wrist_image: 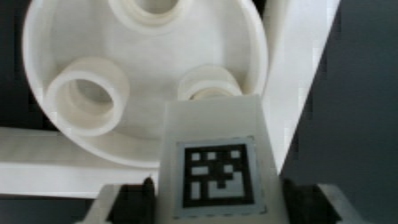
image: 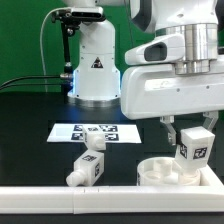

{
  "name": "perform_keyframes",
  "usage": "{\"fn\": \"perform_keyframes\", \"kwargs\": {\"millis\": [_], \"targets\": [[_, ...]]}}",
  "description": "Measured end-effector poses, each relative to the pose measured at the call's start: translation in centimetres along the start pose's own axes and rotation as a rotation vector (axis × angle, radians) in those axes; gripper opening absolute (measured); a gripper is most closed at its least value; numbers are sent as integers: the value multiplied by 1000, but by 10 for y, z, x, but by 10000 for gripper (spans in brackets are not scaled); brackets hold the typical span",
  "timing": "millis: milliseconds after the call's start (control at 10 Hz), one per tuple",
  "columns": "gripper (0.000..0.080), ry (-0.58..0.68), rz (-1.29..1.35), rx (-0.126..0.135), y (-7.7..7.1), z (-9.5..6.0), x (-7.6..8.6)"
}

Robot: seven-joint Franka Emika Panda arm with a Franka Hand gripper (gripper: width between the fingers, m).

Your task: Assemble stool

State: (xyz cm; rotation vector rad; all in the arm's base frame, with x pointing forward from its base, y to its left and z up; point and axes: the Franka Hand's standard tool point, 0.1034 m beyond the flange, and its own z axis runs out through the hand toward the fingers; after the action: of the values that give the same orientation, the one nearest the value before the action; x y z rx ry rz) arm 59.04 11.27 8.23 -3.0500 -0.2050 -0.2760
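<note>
My gripper (image: 193, 140) is shut on a white stool leg (image: 194, 148) with a black-and-white tag, and holds it just above the round white seat (image: 168, 171) at the exterior view's lower right. In the wrist view the leg (wrist_image: 217, 150) fills the space between my fingers (wrist_image: 125, 203), with the seat (wrist_image: 151, 75) and its round sockets right beyond it. A second leg (image: 92, 166) lies on the black table at the exterior view's left of the seat, another (image: 93, 141) just behind it.
The marker board (image: 88, 131) lies flat on the table behind the legs. A white rail (image: 60, 195) runs along the front edge. A white robot base (image: 95, 65) stands at the back.
</note>
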Motion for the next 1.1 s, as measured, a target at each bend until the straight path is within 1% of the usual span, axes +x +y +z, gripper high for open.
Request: {"fn": "perform_keyframes", "kwargs": {"millis": [200, 900, 1000, 1100], "targets": [[338, 0, -4, 0, -2, 2, -3], [338, 30, -6, -1, -3, 3, -3], [427, 30, -6, -1, -3, 3, -3], [567, 13, -6, 0, -3, 4, -5]]}}
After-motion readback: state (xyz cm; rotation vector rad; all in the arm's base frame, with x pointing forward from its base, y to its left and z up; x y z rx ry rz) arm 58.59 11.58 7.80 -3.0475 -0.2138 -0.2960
